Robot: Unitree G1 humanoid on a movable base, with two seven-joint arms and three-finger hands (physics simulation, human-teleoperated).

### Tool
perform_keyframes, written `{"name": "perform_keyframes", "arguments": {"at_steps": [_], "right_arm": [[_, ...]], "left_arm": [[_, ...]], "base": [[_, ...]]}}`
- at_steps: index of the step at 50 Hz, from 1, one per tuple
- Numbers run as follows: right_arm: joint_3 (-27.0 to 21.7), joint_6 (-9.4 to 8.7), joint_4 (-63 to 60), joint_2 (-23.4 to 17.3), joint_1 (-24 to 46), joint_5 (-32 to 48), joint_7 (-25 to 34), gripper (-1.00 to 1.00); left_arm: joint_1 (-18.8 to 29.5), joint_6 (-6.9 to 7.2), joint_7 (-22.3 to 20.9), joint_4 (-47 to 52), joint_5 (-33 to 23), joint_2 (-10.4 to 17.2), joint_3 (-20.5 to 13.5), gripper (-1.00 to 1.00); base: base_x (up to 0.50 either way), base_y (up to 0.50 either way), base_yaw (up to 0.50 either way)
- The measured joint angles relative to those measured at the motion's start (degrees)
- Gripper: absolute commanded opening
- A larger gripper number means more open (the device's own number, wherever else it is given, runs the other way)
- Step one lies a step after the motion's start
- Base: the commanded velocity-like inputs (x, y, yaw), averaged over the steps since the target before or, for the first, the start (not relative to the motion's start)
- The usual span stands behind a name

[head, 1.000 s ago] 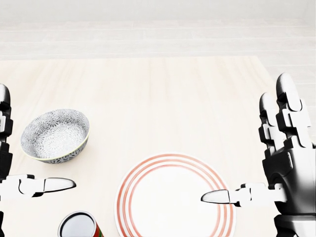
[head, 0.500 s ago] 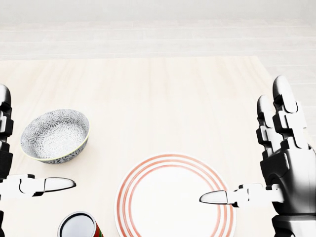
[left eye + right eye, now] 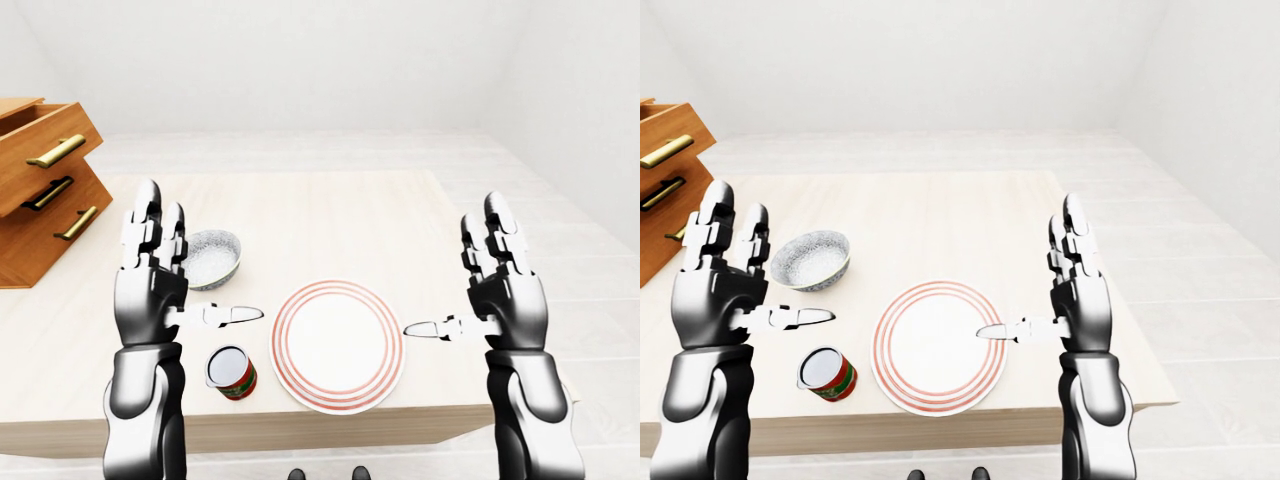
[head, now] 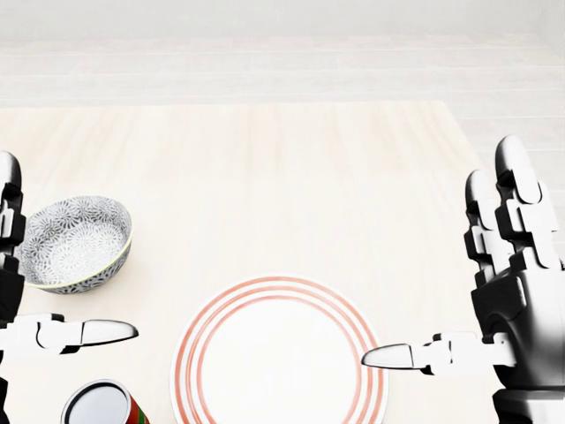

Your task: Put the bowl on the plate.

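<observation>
A grey patterned bowl [image 4: 72, 245] stands upright on the light wooden table [image 4: 265, 177], at the left of the head view. The white plate [image 4: 279, 355] with red rings lies below and right of it, at the view's bottom middle. My left hand [image 3: 735, 285] is open, held up just left of the bowl, its thumb [image 4: 97, 332] pointing right below the bowl. My right hand [image 3: 1055, 290] is open too, right of the plate, with its thumb [image 4: 397, 356] over the plate's right rim. Neither hand holds anything.
A red can [image 4: 99, 405] with a silver lid stands at the bottom left, beside the plate. A wooden drawer unit [image 3: 40, 190] with brass handles sits on the table's left end. The table's right edge [image 3: 470, 260] runs near my right hand.
The whole picture has shifted left: bowl, plate and can sit further left in the head view, so the camera has moved. Both hands keep nearly the same open pose.
</observation>
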State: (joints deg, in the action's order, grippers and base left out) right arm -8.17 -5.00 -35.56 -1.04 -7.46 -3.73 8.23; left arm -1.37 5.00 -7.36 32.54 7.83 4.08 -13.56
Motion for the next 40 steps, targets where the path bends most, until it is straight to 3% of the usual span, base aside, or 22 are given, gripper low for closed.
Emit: {"name": "perform_keyframes", "arguments": {"at_steps": [22,40], "right_arm": [[-0.14,0.00,-1.31,0.04,0.03,0.32,0.17,1.00],[-0.51,0.00,0.18,0.21,-0.31,-0.22,0.57,1.00]], "left_arm": [[1.21,0.00,0.44,-1.56,-0.78,0.30,0.00,1.00],[8.95,0.00,2.90,-13.75,-3.23,3.85,-0.12,1.00]], "base": [[0.00,0.00,0.00],[0.00,0.00,0.00]]}}
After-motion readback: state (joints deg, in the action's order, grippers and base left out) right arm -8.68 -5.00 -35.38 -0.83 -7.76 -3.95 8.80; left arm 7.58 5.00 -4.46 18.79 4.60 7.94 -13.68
